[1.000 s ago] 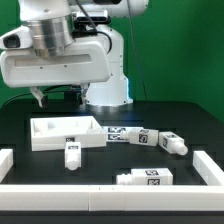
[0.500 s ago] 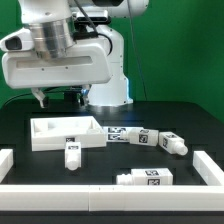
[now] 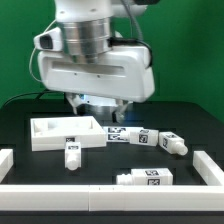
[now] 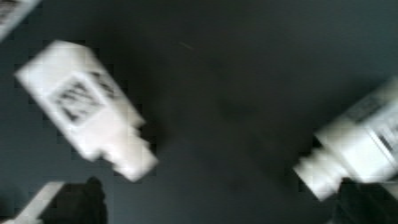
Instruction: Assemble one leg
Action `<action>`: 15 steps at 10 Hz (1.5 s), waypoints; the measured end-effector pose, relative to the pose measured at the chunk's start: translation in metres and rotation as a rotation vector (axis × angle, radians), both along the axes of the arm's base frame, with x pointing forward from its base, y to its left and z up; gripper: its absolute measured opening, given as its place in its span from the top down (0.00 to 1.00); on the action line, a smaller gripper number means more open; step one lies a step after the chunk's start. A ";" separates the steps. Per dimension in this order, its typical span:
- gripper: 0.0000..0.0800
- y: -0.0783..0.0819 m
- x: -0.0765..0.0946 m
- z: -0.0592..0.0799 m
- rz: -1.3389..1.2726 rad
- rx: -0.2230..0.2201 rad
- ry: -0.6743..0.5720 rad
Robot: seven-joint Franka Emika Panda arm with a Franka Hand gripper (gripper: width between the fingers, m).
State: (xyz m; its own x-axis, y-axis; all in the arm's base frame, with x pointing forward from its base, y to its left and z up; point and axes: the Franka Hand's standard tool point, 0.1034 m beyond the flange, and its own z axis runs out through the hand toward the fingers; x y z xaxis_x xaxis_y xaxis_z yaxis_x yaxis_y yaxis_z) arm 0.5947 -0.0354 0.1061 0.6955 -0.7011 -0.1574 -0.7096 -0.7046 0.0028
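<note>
Several alike white legs with black-and-white tags lie on the black table. One leg (image 3: 73, 153) lies in front of the white tray-shaped panel (image 3: 48, 136). One leg (image 3: 143, 178) lies near the front. Two more, a leg (image 3: 128, 135) and a leg (image 3: 168, 142), lie in a row to the exterior view's right of the panel. My gripper (image 3: 97, 103) hangs open and empty above the table, behind the panel's right end. In the blurred wrist view, a tagged leg (image 4: 89, 105) and another leg (image 4: 365, 140) lie below the open gripper (image 4: 217, 205).
A low white fence (image 3: 110, 195) runs along the front edge, with side pieces at the exterior view's left (image 3: 5, 160) and right (image 3: 210, 167). The robot's white base (image 3: 105, 100) stands behind the parts.
The arm and gripper have swung toward the exterior view's right, from above the panel's left side to above its right end. The parts on the table have not moved.
</note>
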 end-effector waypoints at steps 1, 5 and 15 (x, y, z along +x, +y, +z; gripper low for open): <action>0.19 0.004 0.011 0.001 -0.044 -0.014 -0.016; 0.19 0.008 0.002 -0.002 -0.008 -0.008 -0.017; 0.19 0.060 0.022 -0.078 -0.120 -0.060 -0.027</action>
